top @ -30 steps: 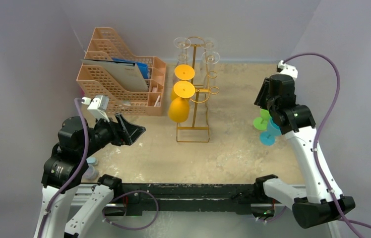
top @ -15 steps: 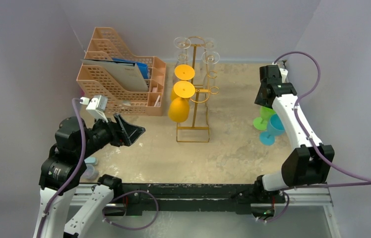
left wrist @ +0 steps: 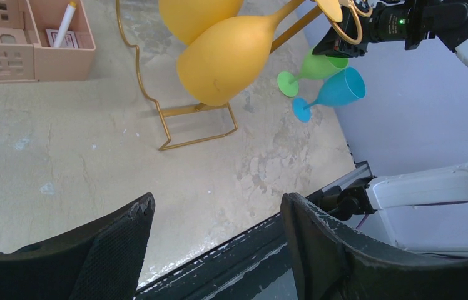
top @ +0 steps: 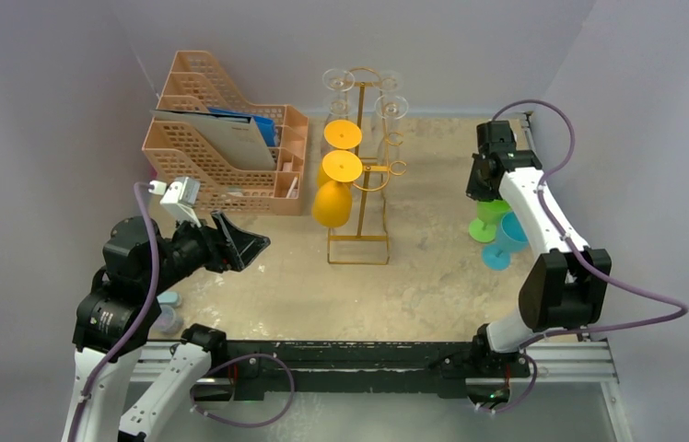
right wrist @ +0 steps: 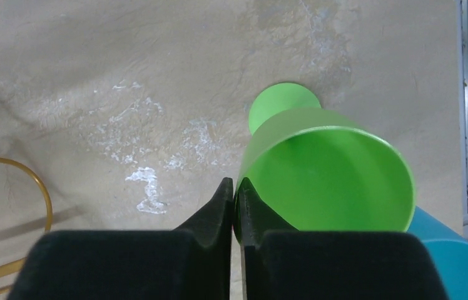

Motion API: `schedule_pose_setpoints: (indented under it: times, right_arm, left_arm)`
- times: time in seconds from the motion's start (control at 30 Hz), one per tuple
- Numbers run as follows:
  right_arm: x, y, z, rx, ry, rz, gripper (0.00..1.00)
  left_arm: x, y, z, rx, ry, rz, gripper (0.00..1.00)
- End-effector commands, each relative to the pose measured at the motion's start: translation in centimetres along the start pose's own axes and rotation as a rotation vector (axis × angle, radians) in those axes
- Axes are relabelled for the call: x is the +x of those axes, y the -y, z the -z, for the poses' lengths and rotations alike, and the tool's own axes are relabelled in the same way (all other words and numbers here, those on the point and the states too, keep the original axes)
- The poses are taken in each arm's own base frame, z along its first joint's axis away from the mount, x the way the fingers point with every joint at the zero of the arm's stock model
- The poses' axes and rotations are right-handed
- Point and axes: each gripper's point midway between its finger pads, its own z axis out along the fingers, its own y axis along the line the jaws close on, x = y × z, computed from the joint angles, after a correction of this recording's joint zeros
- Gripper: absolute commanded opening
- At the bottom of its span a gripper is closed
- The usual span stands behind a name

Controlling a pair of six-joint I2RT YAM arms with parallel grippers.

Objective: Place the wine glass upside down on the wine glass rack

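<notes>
A green wine glass (right wrist: 325, 169) stands upright on the table at the right (top: 485, 226). My right gripper (right wrist: 234, 187) is shut on its rim, one finger inside the bowl and one outside. From above, the right gripper (top: 481, 191) reaches down onto it. The gold wire wine glass rack (top: 360, 238) stands mid-table, with orange glasses (top: 332, 203) hanging upside down on its left side and clear glasses (top: 339, 80) at the top. My left gripper (top: 247, 241) hovers open and holds nothing, left of the rack (left wrist: 194, 119).
A blue wine glass (top: 507, 241) stands right beside the green one, toward the right wall. A peach lattice file organizer (top: 230, 147) with papers sits at the back left. A small pale glass (top: 168, 311) lies by the left arm's base.
The right arm has swung back and lowered its gripper onto the green glass. Its fingers have closed on the rim. The left arm has not moved.
</notes>
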Motion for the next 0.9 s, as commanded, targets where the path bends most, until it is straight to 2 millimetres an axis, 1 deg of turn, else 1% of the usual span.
schedule_pose_setpoints:
  times: [0.0, 0.07, 0.13, 0.23, 0.37, 0.43, 0.53, 0.63, 0.7, 0.73, 0.87]
  right_arm:
    - [-0.6, -0.8, 0.7, -0.058, 0.009, 0.005, 0.00]
    - [-1.2, -1.0, 1.0, -0.075, 0.038, 0.004, 0.00]
    - [-2.5, -1.3, 1.6, -0.102, 0.099, 0.023, 0.00]
    - [-3.9, -3.0, 3.6, -0.223, 0.188, 0.032, 0.00]
    - [-5.6, -4.4, 8.0, -0.362, 0.342, 0.028, 0.00]
    - [-6.2, -4.7, 10.3, -0.409, 0.432, 0.023, 0.00]
    - [-6.7, -4.8, 13.8, -0.476, 0.548, 0.000, 0.00]
    - [-6.8, -4.3, 17.2, -0.525, 0.649, -0.039, 0.00]
    - [-6.9, -3.8, 20.0, -0.566, 0.734, -0.072, 0.00]
    - [-6.7, -3.6, 21.1, -0.583, 0.762, -0.088, 0.00]
    - [-6.2, -2.9, 25.1, -0.672, 0.866, -0.159, 0.00]
  left_arm:
    - [-0.8, 0.8, 0.2, 0.024, 0.020, -0.008, 0.72]
    - [-0.8, 0.8, 0.3, 0.023, 0.024, -0.008, 0.72]
    - [-0.9, 0.9, 0.4, 0.023, 0.030, -0.010, 0.72]
    - [-1.2, 1.0, 0.8, 0.021, 0.040, -0.014, 0.72]
    - [-1.6, 1.3, 1.2, 0.023, 0.056, -0.019, 0.72]
    - [-1.9, 1.9, 1.4, 0.046, 0.064, -0.034, 0.72]
    - [-2.3, 3.9, 1.9, 0.143, 0.066, -0.083, 0.72]
    - [-2.9, 5.4, 2.4, 0.215, 0.083, -0.119, 0.72]
    - [-3.7, 6.5, 2.7, 0.255, 0.102, -0.138, 0.72]
    - [-4.0, 7.0, 2.8, 0.273, 0.102, -0.140, 0.72]
    - [-5.8, 9.9, 3.0, 0.397, 0.103, -0.168, 0.70]
